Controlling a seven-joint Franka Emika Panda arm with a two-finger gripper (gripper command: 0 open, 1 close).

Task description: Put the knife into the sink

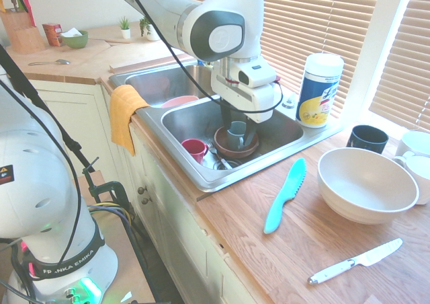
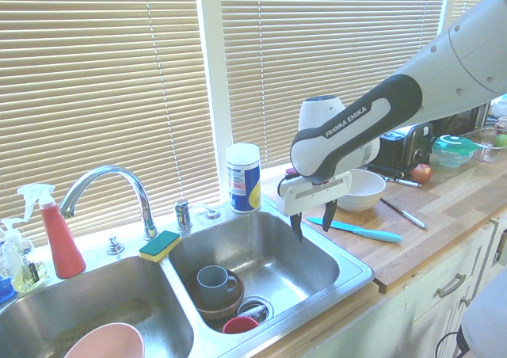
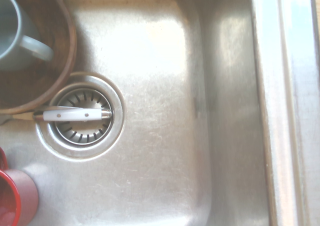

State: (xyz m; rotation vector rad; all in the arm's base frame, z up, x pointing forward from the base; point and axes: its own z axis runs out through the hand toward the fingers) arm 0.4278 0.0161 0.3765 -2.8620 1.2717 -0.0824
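The sink has two steel basins, and the curved faucet stands behind the wall that divides them. The gripper hangs above the right basin with its two dark fingers apart and nothing between them. The turquoise knife lies flat on the wooden counter, at 3 o'clock from the gripper, just outside the sink rim. A cream bowl stands behind the knife. In the right basin, at 7 o'clock from the gripper, a grey mug sits in a brown bowl. A yellow and green sponge rests on the rim near the faucet.
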